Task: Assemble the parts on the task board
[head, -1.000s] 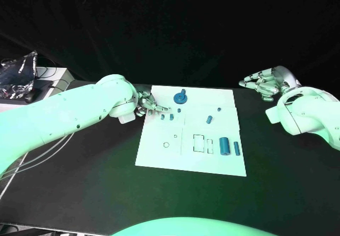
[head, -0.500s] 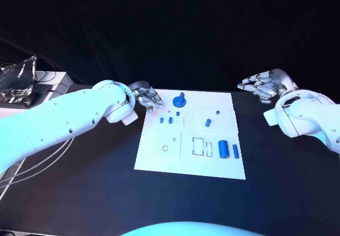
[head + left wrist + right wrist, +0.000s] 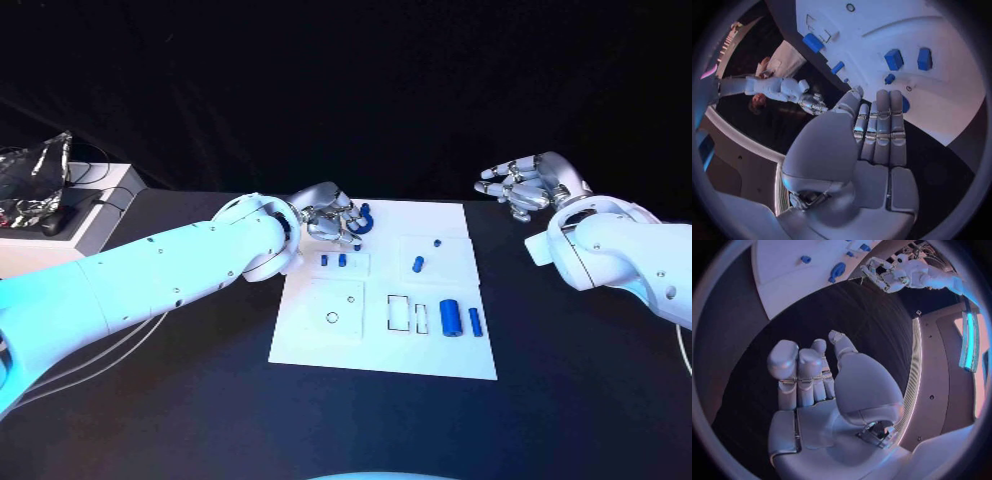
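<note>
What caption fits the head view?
Left robot hand over the round blue part on the task board; right robot hand raised aside.

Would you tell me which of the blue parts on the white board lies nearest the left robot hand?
The round blue part at the board's far edge, right beside the left robot hand. The other blue parts lie farther down the board.
</note>
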